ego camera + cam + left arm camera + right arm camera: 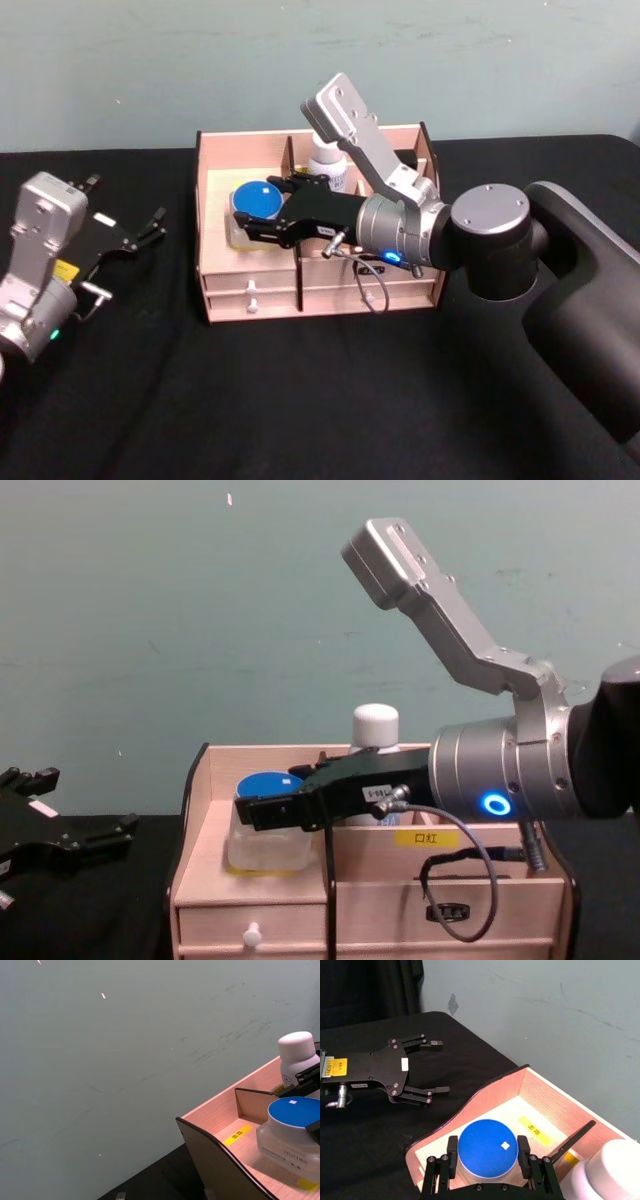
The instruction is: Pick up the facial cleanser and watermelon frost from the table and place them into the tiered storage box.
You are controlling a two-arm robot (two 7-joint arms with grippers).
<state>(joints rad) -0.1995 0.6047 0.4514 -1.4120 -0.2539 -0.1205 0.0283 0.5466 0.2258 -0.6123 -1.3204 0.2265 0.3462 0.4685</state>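
Jar of clear, rigid plastic with a round blue lid (257,199), judged light and slippery, rests in the pale wooden tiered storage box's (215,262) left compartment, flanked by the right gripper's (487,1156) spread fingers; the lid's sides are judged the best hold. The left gripper (128,232) is parked spread beside the box's left edge.

Tiered storage box (250,285) at table (300,400) rear centre. Inside: jar (257,205) in left compartment, bottle (328,160) behind divider, right of jar.
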